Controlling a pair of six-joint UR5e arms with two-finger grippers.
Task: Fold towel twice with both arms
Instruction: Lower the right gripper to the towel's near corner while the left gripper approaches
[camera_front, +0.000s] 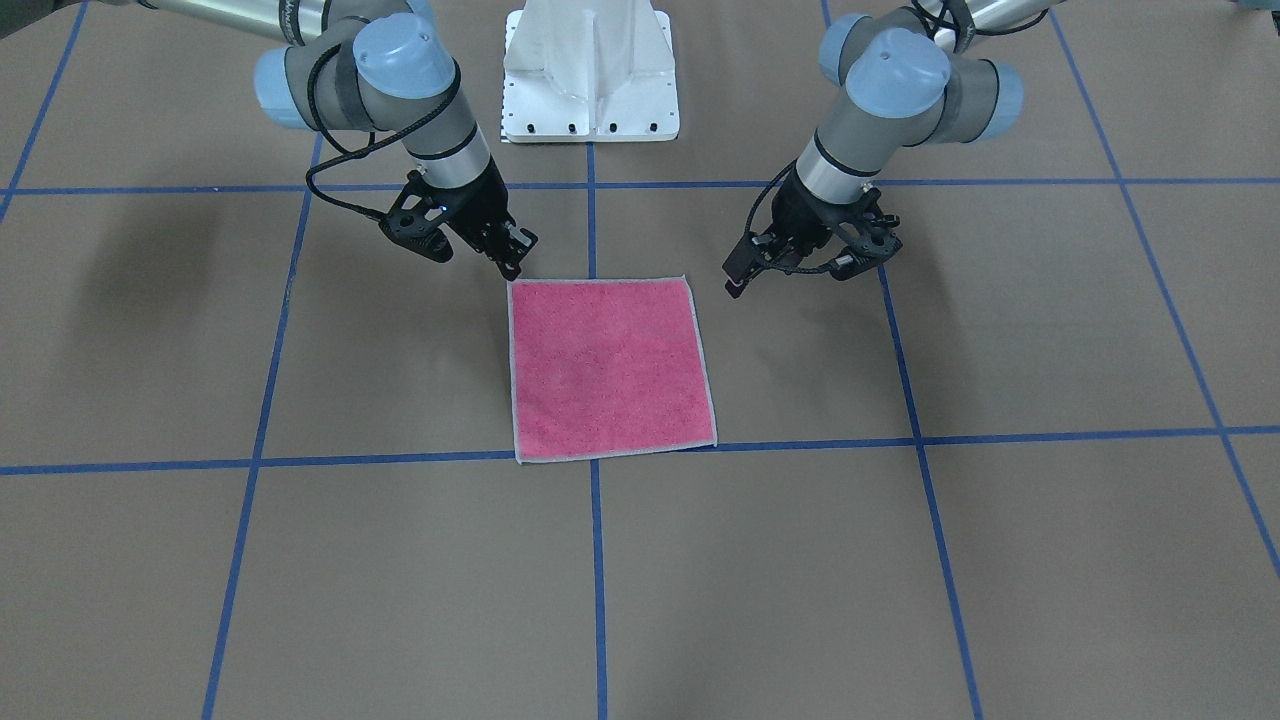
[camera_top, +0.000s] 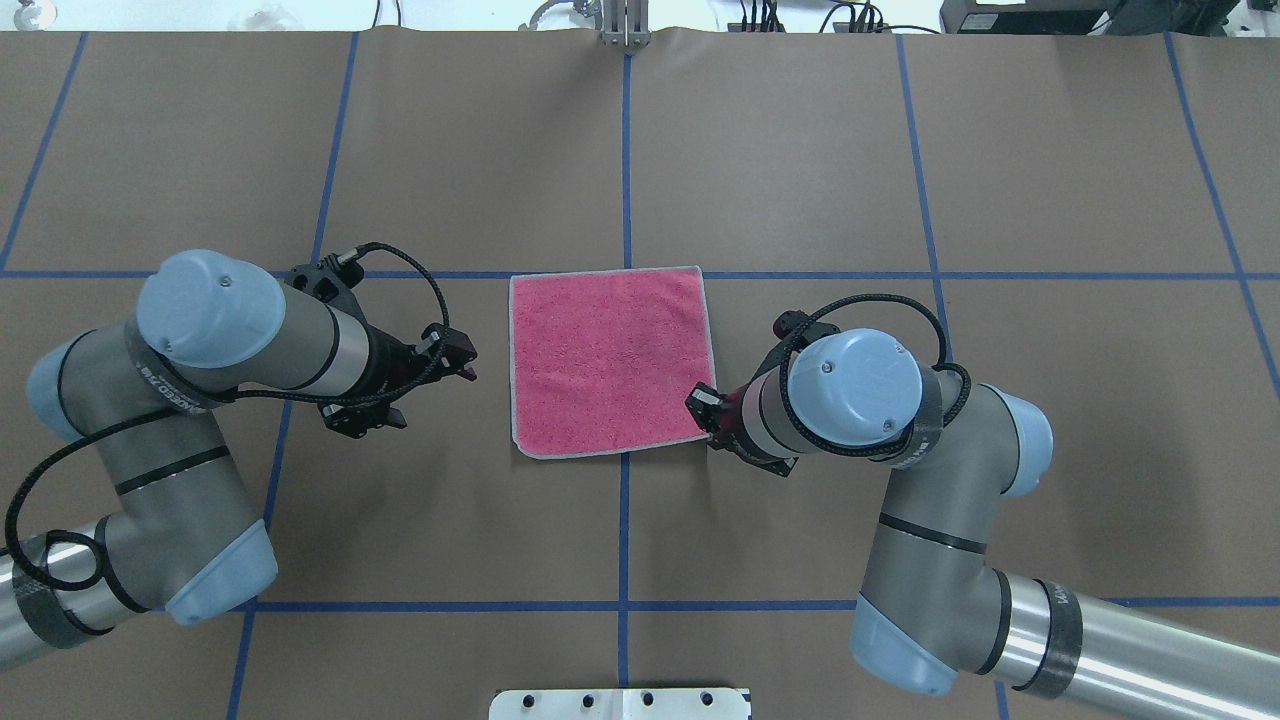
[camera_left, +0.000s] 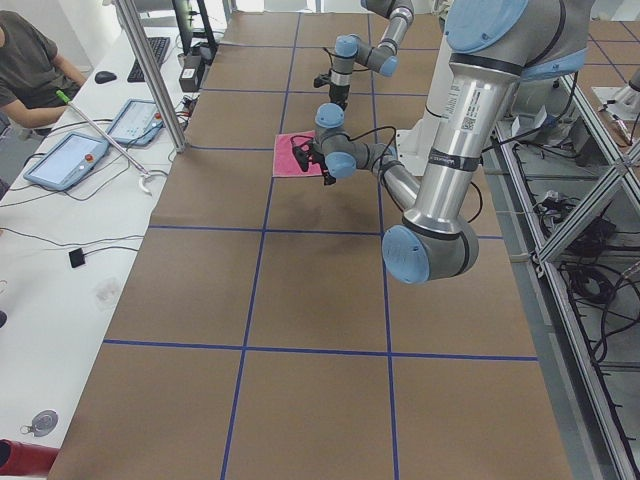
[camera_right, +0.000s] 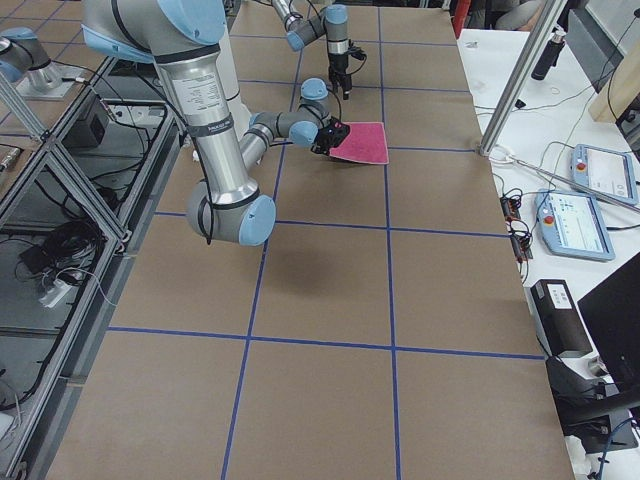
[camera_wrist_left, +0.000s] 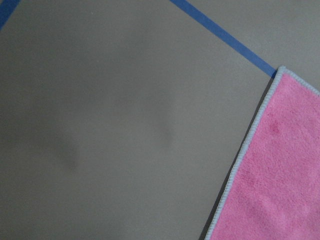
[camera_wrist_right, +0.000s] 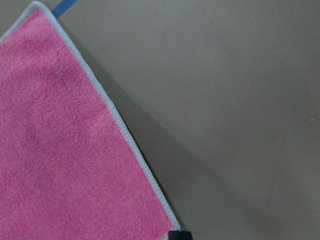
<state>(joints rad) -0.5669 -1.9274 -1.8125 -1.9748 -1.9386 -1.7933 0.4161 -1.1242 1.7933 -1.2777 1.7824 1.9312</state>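
Towel (camera_top: 605, 360) lies flat except for one raised corner, pink face up, between my two grippers.
My left gripper (camera_top: 466, 360) hangs parted and empty, apart from the towel's edge. My right gripper (camera_top: 704, 412) covers the corner nearest it and grips the cloth. My right wrist view shows one black fingertip (camera_wrist_right: 180, 235), cut off.

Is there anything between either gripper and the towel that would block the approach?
Nothing visible does. The towel lies flat except for one raised corner, pink face up. Only bare table separates it from the left gripper, and the right gripper is at the towel's corner nearest the robot.
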